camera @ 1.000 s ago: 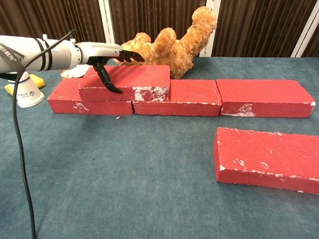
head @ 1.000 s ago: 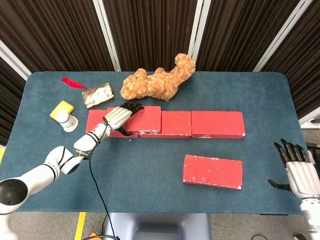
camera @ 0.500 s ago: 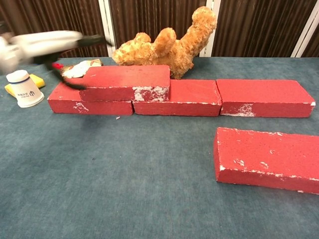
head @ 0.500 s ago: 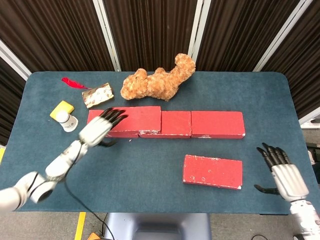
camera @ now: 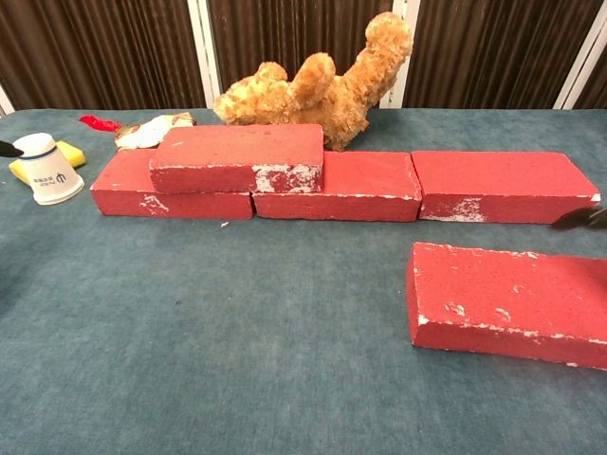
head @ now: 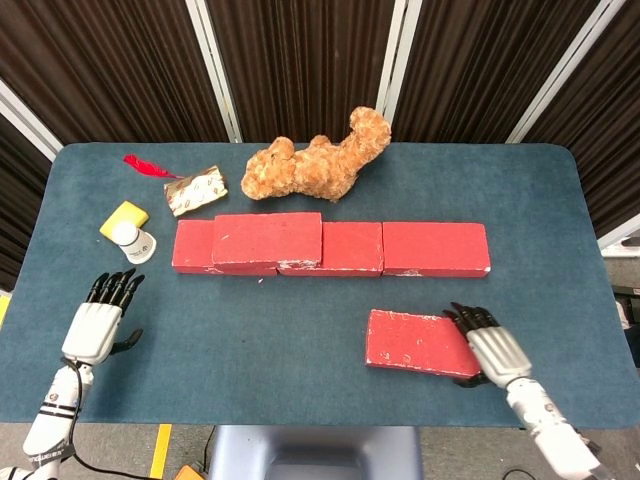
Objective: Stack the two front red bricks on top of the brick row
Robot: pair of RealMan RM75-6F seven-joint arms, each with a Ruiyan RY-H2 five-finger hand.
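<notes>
Two robot hands sit at the near edge of a blue worktop (head: 300,320). The left robot hand (head: 97,322) hovers over the front-left corner, its fingers spread and holding nothing. The right robot hand (head: 490,348) lies at the right end of the loose front brick (head: 420,343), fingers extended over the brick's top edge and thumb below its near side; whether it actually clamps the brick cannot be told from either view. That front brick lies flat on the worktop, well apart from the row behind it.

Farther back, the brick row (head: 385,248) runs left to right across the middle of the worktop, three red bricks laid end to end. A stacked brick (head: 267,238) rests on top of the row's left part, bridging the first and second bricks.

Left of the row stand a white paper cup (head: 135,241) and, touching it, a yellow block (head: 123,219). Behind them lie a crumpled wrapper (head: 196,189) and a red tassel (head: 143,164). At the far side a brown teddy bear (head: 318,161) sprawls just behind the row.
</notes>
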